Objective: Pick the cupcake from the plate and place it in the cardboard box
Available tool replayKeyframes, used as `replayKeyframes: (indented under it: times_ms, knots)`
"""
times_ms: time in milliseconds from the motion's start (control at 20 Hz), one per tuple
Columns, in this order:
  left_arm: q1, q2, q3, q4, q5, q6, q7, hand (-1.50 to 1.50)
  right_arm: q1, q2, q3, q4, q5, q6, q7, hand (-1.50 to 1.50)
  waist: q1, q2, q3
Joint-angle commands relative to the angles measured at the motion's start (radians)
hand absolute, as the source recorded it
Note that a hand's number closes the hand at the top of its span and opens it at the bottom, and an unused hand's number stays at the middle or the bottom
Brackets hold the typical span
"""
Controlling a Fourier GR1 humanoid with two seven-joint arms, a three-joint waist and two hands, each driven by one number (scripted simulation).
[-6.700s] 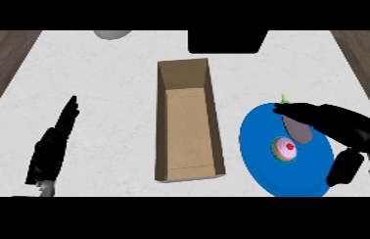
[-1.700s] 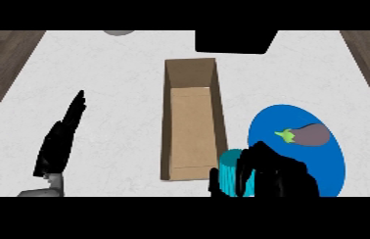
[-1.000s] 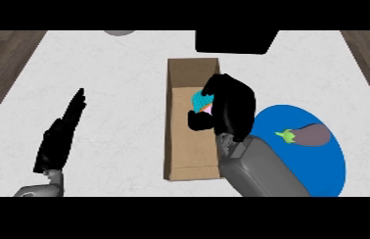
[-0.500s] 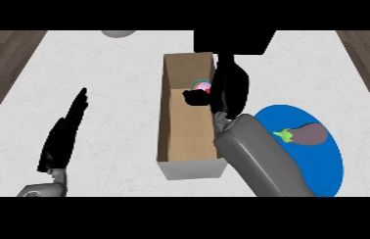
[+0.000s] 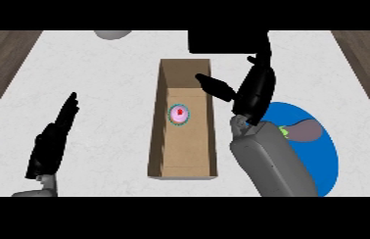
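The cupcake (image 5: 178,114), pink-topped with a red dot and a teal wrapper, sits on the floor of the long cardboard box (image 5: 160,140) near its middle. My right hand (image 5: 253,88) hovers over the box's right wall, open, fingers straight and thumb spread toward the box, holding nothing. The blue plate (image 5: 323,159) lies right of the box, partly hidden by my right forearm. My left hand (image 5: 54,137) rests open at the left, fingers pointing up.
A purple eggplant (image 5: 303,131) with a green stem lies on the plate. A grey round object (image 5: 112,34) and a black block (image 5: 227,41) stand at the counter's far edge. Wooden floor shows at both sides.
My right hand has let go of the cupcake, which now sits on the box floor. The hand has opened and drawn back to the right of the box.
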Motion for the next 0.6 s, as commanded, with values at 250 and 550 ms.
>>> replayKeyframes:
  times_ms: [250, 550]
  knots:
    - [0.032, -0.010, 0.021, -0.006, 0.006, 0.018, -0.020, 0.00, 0.361, -0.120, -0.124, -0.469, -0.007, -0.045, 0.012, -1.50, -0.041, -0.009, -0.001]
    - [0.031, -0.022, 0.011, -0.008, 0.000, 0.016, -0.002, 0.00, 0.772, -0.255, -0.074, -0.793, -0.215, -0.110, -0.157, -1.50, -0.040, -0.006, 0.001]
